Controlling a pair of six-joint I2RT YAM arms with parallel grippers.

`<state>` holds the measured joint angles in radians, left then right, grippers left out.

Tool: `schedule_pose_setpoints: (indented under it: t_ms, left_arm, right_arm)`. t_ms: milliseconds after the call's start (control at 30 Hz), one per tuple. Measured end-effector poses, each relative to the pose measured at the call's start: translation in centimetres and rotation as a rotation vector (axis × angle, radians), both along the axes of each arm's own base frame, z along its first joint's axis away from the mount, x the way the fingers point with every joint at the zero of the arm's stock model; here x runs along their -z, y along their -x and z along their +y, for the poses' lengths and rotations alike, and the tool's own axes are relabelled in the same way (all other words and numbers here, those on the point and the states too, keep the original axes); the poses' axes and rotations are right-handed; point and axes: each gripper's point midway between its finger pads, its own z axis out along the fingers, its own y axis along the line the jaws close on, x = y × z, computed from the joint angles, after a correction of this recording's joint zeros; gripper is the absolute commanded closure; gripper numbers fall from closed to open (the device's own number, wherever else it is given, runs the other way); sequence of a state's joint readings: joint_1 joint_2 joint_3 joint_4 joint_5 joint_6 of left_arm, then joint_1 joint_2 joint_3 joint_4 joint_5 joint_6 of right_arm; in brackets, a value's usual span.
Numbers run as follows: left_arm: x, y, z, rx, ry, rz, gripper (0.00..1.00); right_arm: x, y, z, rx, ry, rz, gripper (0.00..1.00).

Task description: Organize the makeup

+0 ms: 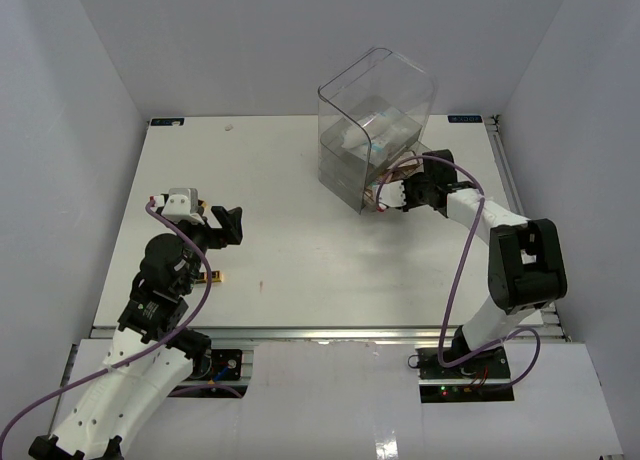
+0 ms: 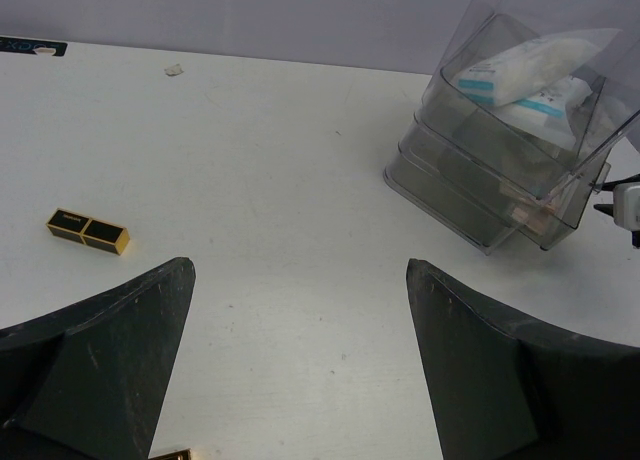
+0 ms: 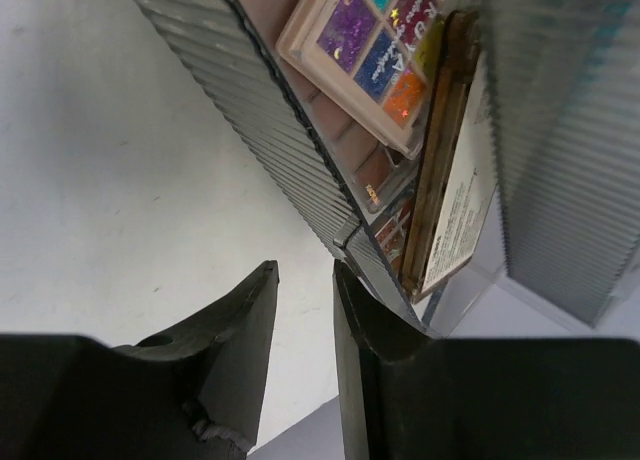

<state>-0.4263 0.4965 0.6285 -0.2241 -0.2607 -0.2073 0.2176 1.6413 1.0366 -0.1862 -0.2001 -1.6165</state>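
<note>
- Tube [image 2: 88,231] was black with gold bands.
- Packets [image 2: 530,75] were white with light-blue stripes.
- Palette [image 3: 370,50] pans were glittery purple, blue, orange, teal.
- Drawer box [image 3: 240,80] was clear, ribbed.

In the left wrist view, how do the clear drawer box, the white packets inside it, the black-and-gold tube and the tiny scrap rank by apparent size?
Largest to smallest:
1. clear drawer box
2. white packets
3. black-and-gold tube
4. scrap, which lies farther off, so it may only look this tiny.
</note>
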Motion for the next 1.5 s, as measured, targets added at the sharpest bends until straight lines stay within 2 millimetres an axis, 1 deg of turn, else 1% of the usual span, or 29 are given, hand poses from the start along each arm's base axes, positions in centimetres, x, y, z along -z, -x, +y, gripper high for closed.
schedule_pose_setpoints:
  t_ms: [133, 267, 400, 567, 700, 800, 900, 1067, 1200, 1400, 1500]
  left_arm:
    - [0.0, 0.0, 0.1, -0.002, 0.0, 0.0, 0.02]
    - [0.0, 0.0, 0.1, -0.004, -0.001, 0.0, 0.02]
    - [0.0, 0.0, 0.1, -0.004, -0.001, 0.0, 0.02]
    - [0.0, 0.0, 0.1, -0.005, -0.001, 0.0, 0.02]
    - [0.0, 0.0, 0.1, -0.005, -0.001, 0.0, 0.02]
    - [0.0, 0.0, 0.1, -0.002, -0.001, 0.0, 0.02]
    - [0.0, 0.0, 0.0, 0.001, 0.0, 0.0, 0.02]
    - [0.0, 0.0, 0.0, 0.002, 0.0, 0.0, 0.02]
    - [0.0, 0.0, 0.0, 0.002, 0.0, 0.0, 0.02]
    - [0.0, 0.0, 0.0, 0.001, -0.001, 0.0, 0.02]
    - [0.0, 0.0, 0.1, 0.0, -0.001, 0.0, 0.02]
  right_arm:
    - [-0.3, -1.7, 1.8, -0.01, -0.008, -0.068, 0.59]
    - [0.4, -3.0, 3.0, 0.004, -0.015, -0.107, 0.58]
    - [0.7, -3.4, 3.6, 0.019, -0.039, -0.111, 0.56]
    - [0.6, -3.4, 3.8, 0.056, -0.084, -0.102, 0.54]
    - [0.8, -3.2, 3.9, 0.104, -0.158, -0.063, 0.54]
    - [0.7, -2.9, 4.1, 0.152, -0.237, -0.02, 0.59]
    - [0.7, -2.4, 4.7, 0.214, -0.342, 0.039, 0.61]
    - [0.5, -2.0, 5.8, 0.329, -0.52, 0.133, 0.61]
    - [-0.1, -2.0, 6.7, 0.368, -0.622, 0.175, 0.6]
    - [-0.1, -1.6, 7.1, 0.385, -0.665, 0.211, 0.6]
    - [-0.7, -1.3, 6.8, 0.389, -0.682, 0.209, 0.6]
